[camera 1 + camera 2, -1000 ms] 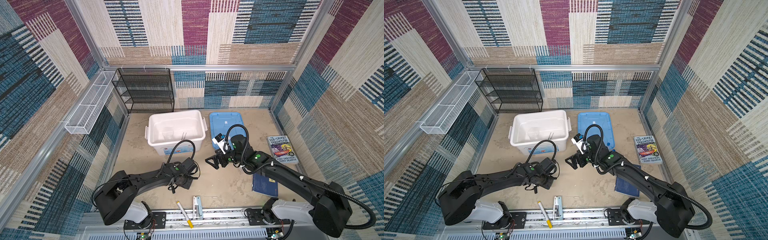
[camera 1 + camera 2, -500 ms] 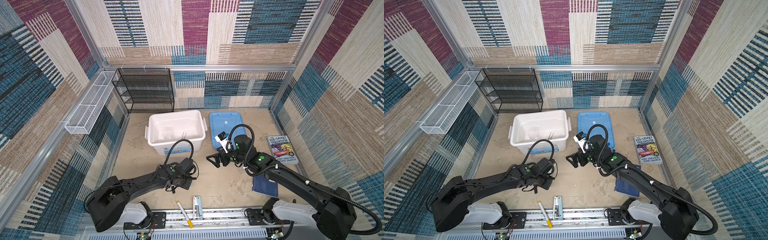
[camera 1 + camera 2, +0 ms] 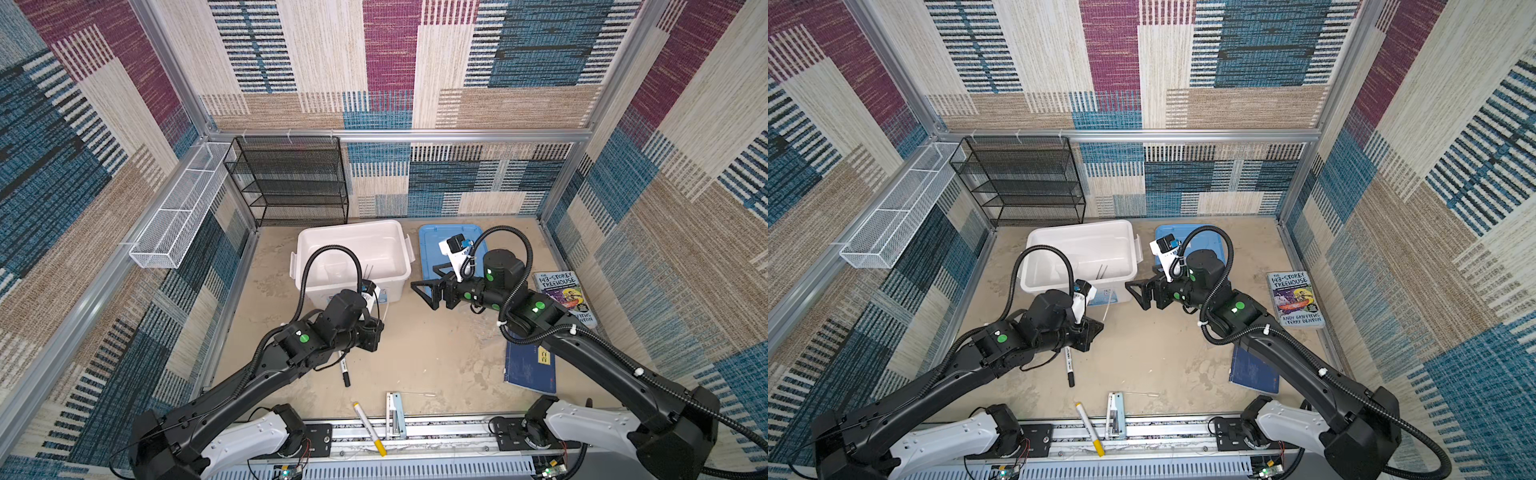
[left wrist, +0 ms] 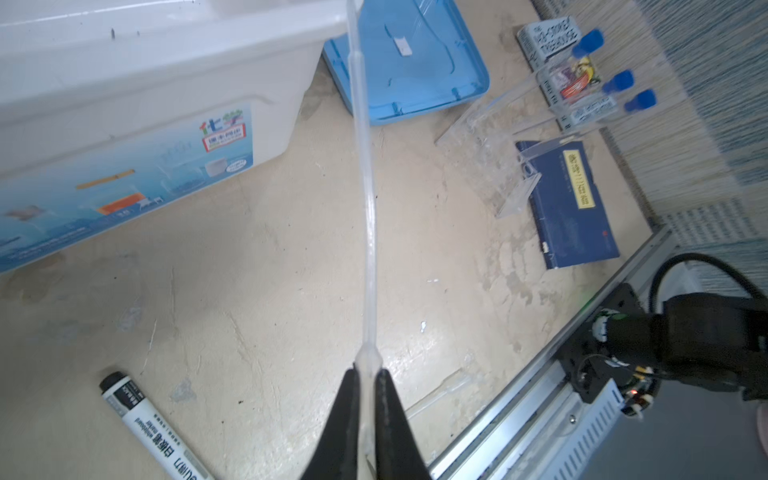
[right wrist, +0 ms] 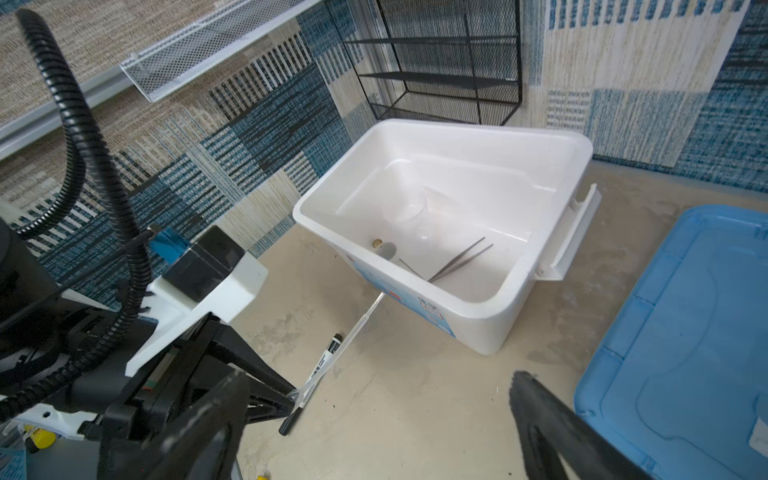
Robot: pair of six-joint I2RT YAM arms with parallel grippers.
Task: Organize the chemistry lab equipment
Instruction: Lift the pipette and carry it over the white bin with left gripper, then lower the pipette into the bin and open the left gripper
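My left gripper (image 4: 368,372) clamps a thin clear rod (image 4: 370,216); next I must lift it over the white bin (image 4: 145,83) wall ahead.

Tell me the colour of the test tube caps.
The test tube caps are blue; clearest in the left wrist view.

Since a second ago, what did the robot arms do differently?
The left gripper pinched shut on the thin clear rod. The right gripper, open, rose. The white bin, blue lid, blue book and treehouse book stayed put.
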